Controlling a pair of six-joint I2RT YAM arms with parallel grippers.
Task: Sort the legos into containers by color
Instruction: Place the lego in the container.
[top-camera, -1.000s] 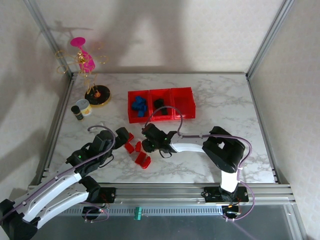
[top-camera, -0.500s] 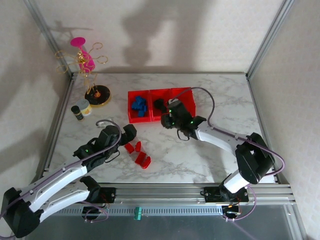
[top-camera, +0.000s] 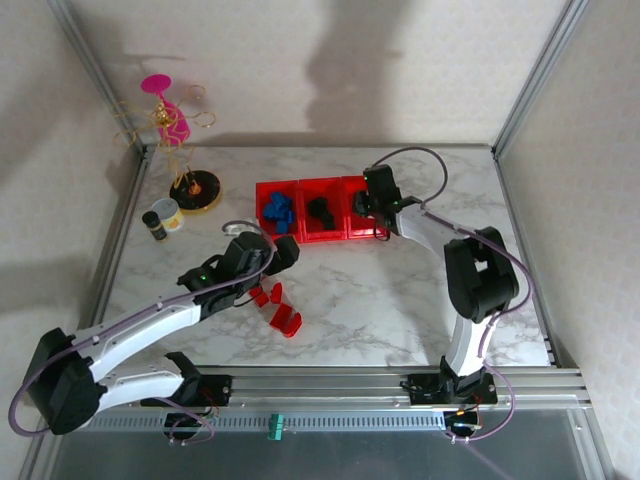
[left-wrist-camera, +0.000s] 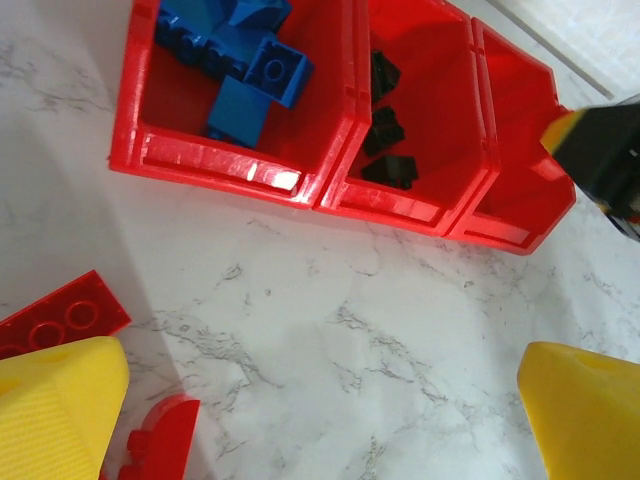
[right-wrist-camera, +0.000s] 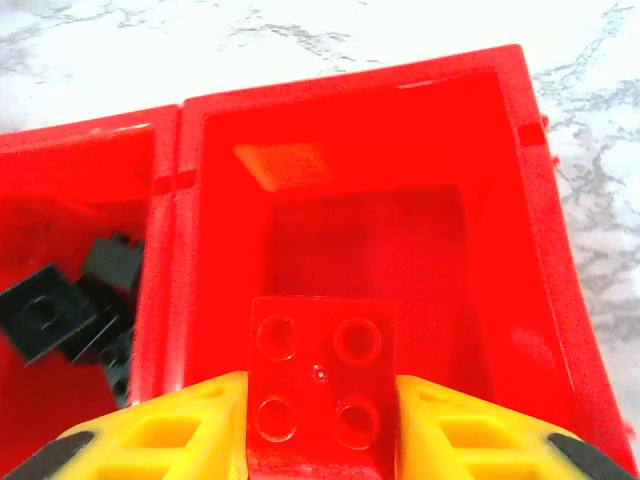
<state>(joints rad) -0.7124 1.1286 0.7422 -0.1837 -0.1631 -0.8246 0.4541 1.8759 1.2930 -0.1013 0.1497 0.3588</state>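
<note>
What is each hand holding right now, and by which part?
The right hand pinches a red brick by its two opposite sides above the rightmost bin. The left hand is open and empty.

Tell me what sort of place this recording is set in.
Probably a lab robot workcell, not a home: a marble-patterned table fenced by aluminium framing, with plain walls around.

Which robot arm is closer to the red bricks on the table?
Left. The left fingers hover close by the loose red bricks; the right fingers are over the end bin, gripping a red brick.
</note>
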